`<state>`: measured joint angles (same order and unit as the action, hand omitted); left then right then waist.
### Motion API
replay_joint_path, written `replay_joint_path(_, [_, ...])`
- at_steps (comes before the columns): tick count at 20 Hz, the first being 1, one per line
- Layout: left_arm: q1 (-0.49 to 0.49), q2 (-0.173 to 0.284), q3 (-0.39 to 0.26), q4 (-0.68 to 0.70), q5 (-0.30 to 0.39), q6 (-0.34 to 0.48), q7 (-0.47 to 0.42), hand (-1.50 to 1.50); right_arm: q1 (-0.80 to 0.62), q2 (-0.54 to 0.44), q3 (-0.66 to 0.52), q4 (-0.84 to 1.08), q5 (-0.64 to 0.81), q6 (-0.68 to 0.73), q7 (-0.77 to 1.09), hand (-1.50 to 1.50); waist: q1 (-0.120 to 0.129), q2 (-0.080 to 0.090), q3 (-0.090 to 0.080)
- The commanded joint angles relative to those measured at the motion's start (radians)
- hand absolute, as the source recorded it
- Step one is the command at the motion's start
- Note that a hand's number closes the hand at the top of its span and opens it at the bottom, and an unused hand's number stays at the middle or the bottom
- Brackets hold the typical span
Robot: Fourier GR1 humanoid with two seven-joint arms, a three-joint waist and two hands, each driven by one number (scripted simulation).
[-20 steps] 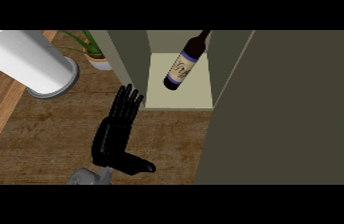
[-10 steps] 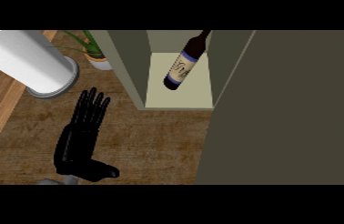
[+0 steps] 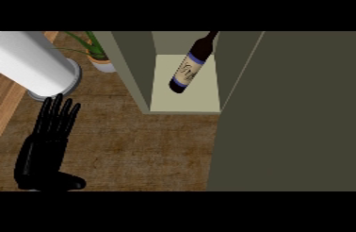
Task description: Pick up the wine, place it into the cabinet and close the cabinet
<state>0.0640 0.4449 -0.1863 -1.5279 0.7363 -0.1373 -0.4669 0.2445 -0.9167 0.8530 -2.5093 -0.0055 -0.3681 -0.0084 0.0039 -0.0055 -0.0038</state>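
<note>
A dark wine bottle [image 3: 189,68] with a pale label and blue bands stands inside the open cabinet, on its cream shelf [image 3: 201,101]. The cabinet's olive door [image 3: 292,113] fills the right side of the view. My left hand [image 3: 47,144] lies over the wooden counter at the lower left, well apart from the cabinet. Its fingers are straight and point up the view, with the thumb out to the side, and it holds nothing. My right hand does not show.
A large white cylinder [image 3: 35,61] stands at the upper left, just beyond my left hand's fingertips. A small potted plant [image 3: 97,56] sits beside the cabinet's left wall [image 3: 132,70]. Brown counter top [image 3: 146,146] lies between my hand and the cabinet.
My left hand has drawn back to the left and down the view, away from the cabinet, staying open. The bottle and the door have not moved.
</note>
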Motion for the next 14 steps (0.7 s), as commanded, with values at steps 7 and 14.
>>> replay_joint_path(7, [0.017,0.086,0.094,0.022,0.070,-0.113,0.026,-1.50,-0.085,0.112,0.114,-0.197,-0.004,0.017,0.176,1.50,0.008,0.002,-0.002])
replay_joint_path(14, [0.024,0.127,0.126,0.017,0.104,-0.169,0.045,-1.50,-0.163,0.211,0.097,-0.120,-0.068,0.037,0.180,1.50,0.043,0.009,-0.003])
